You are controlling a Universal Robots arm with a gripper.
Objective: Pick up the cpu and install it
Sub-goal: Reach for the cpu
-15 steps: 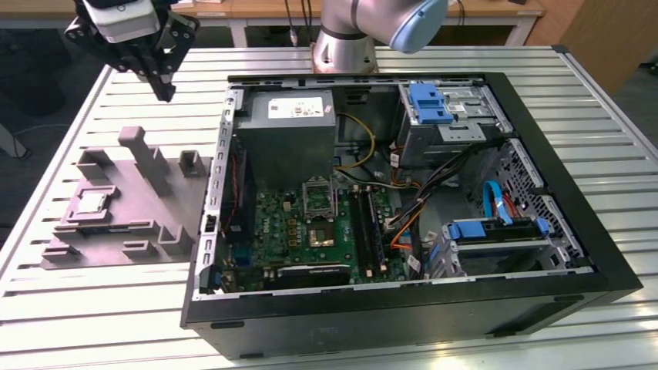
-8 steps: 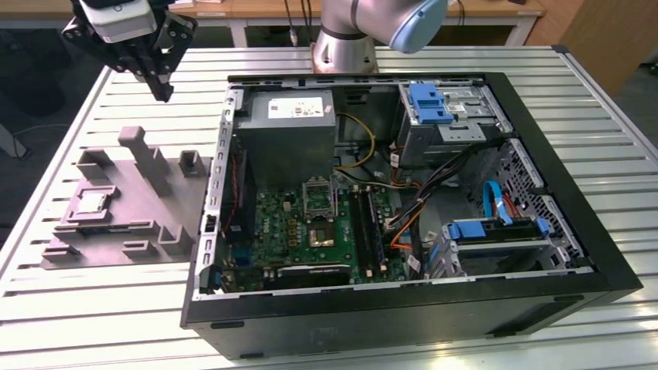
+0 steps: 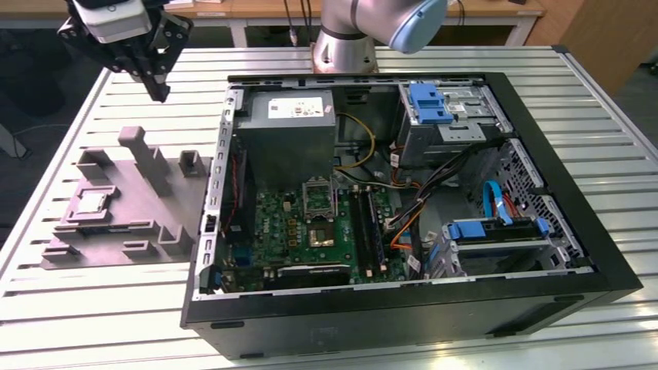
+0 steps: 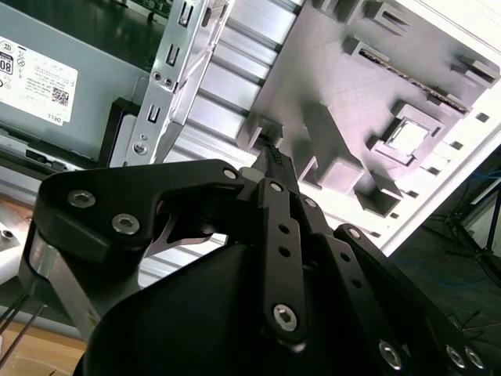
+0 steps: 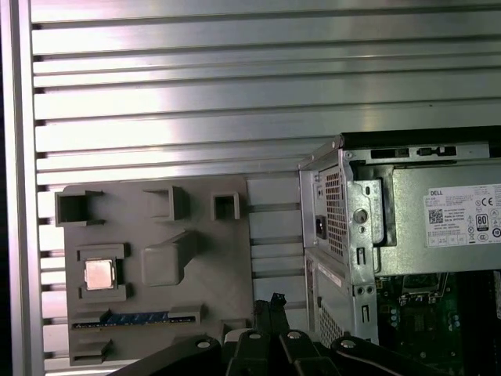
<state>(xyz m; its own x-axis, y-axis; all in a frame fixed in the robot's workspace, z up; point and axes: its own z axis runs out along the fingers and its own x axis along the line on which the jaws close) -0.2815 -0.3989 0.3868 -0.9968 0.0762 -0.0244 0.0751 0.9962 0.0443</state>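
My gripper hangs high over the slatted table, fingers pressed together on nothing. The cpu sits in its square pocket on the grey holder, well apart from me. It's probably light, stiff and delicate: pinch opposite edges only.

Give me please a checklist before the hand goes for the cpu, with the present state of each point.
1. The cpu lies flat in its recess on the grey fixture: ok.
2. Nothing covers the cpu: ok.
3. The hand holds nothing: ok.
4. Hand open for the grasp: not ok, fingers together.
5. Hand directly over the cpu: not ok, it hangs to one side.
6. The socket empty and open: cannot tell.
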